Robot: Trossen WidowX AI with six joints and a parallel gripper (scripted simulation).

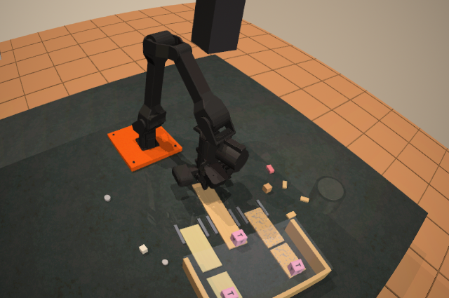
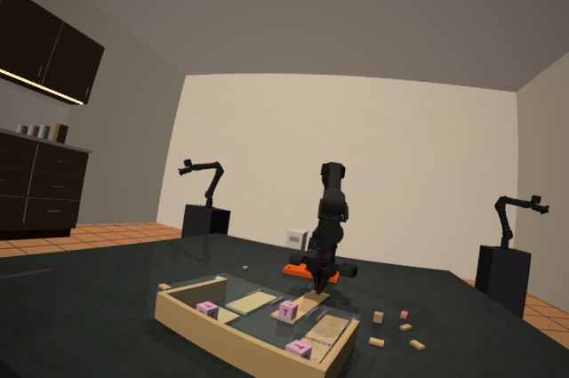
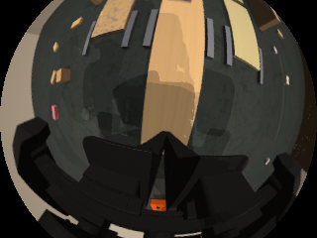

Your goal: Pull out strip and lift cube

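Jaws closed, tips pressing middle strip (image 1: 217, 211) near end.

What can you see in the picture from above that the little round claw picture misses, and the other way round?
Only the top picture shows the whole orange base plate, the whole arm, a dark round disc and three pink cubes, one per lane. Only the wrist picture shows the shut claw up close, tips pressed on the near end of the middle strip. Both show that unbroken strip carrying a labelled cube, with grey rails either side.
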